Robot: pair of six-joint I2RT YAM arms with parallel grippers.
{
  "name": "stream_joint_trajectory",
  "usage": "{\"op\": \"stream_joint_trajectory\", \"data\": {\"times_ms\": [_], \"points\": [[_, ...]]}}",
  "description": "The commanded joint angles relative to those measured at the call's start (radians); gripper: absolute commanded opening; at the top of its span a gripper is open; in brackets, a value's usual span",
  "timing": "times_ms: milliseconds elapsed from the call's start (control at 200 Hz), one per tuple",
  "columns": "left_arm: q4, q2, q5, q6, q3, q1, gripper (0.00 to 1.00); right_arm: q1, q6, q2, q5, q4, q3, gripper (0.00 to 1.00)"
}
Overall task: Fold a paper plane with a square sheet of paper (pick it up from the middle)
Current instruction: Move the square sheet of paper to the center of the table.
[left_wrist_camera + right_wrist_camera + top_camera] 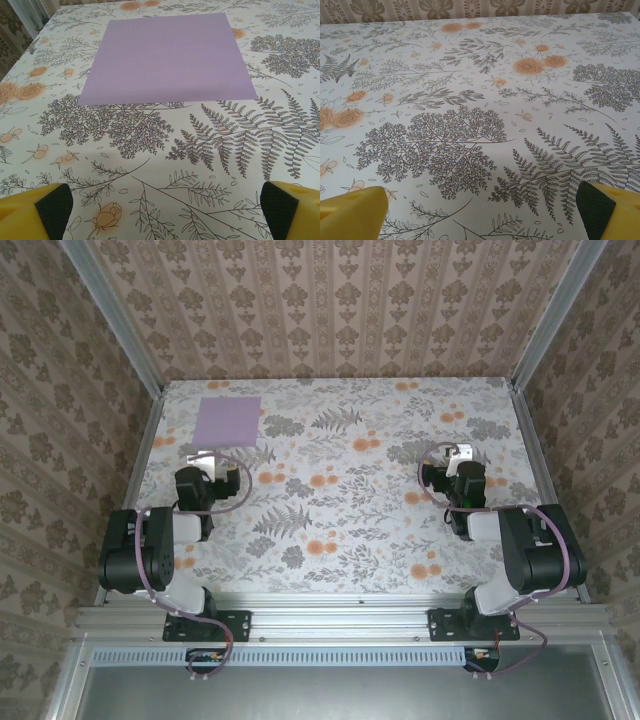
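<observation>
Left gripper point(167, 207) and right gripper point(481, 212) spread wide, empty. Square sheet of paper point(167, 57) flat on table point(350, 500), far-left corner.

Worktop point(340, 540): pale cover printed with grey ferns and orange roses, under and ahead of the left claw point(205, 456) and the right claw point(458, 451).
Back wall point(340, 310): beige-brown damask wallpaper, well ahead of both claws.
Side walls point(50, 440): same wallpaper, outboard of each claw.
Rail point(340, 620): aluminium, behind both claws.
Posts point(110, 315): aluminium, rising from the far corners.
</observation>
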Motion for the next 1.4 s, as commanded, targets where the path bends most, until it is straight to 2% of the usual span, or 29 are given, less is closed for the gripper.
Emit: {"op": "stream_joint_trajectory", "data": {"times_ms": [0, 660, 705, 855, 1015, 1220, 1395], "points": [[0.028, -0.013, 0.015, 0.022, 0.013, 0.001, 1.00, 0.002, -0.013, -0.007, 0.000, 0.029, 0.004, 1.00], [0.021, -0.043, -0.002, 0.012, 0.009, 0.003, 1.00, -0.011, -0.008, -0.042, -0.033, 0.004, 0.004, 1.00], [-0.037, -0.087, -0.013, 0.012, 0.022, 0.002, 1.00, -0.011, -0.013, -0.082, -0.043, -0.053, 0.014, 1.00], [-0.381, -0.253, -0.053, -0.044, 0.129, -0.001, 1.00, -0.010, -0.009, -0.256, -0.101, -0.294, 0.081, 1.00], [-0.687, -0.340, -0.014, -0.146, 0.256, -0.005, 1.00, 0.008, 0.087, -0.361, -0.279, -0.475, 0.169, 1.00], [-1.071, -0.296, 0.082, -0.258, 0.478, -0.005, 1.00, 0.094, 0.124, -0.409, -0.407, -0.717, 0.309, 1.00], [-1.195, -0.213, 0.123, -0.281, 0.591, -0.005, 1.00, 0.188, 0.133, -0.404, -0.488, -0.860, 0.403, 1.00]]}}
